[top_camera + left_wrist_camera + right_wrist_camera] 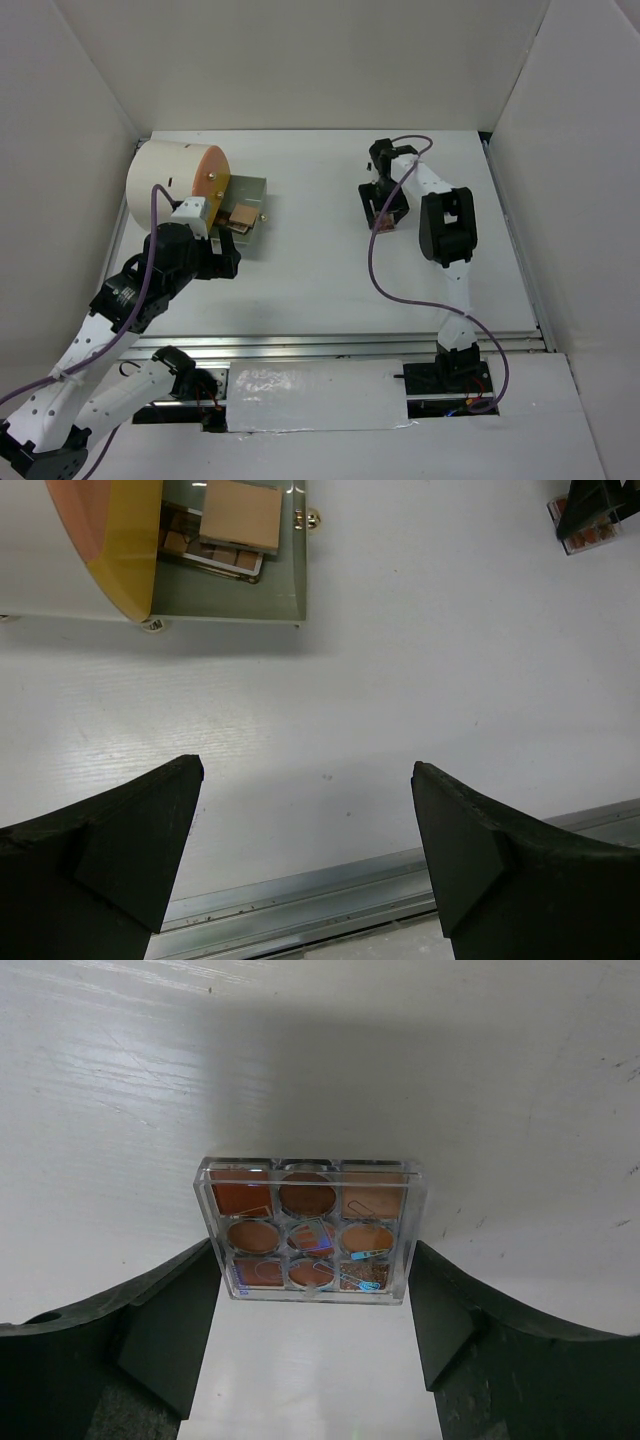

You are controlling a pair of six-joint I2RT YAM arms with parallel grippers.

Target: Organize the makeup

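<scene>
— Where did the nine-pan palette [310, 1230] lie?
— Flat on the table [450, 1080], squarely between the right gripper's [312, 1250] jaws, its sides parallel to them. It was nearly square, so no long axis mattered.
— Pinched?
— The jaws stood hard by both sides. I couldn't tell whether they pressed.
— And the left gripper [307, 768]?
— Spread wide and holding nothing, well apart from it, near the open drawer [230, 600] holding a peach palette [242, 513]. The right arm was plainly nearer.
</scene>
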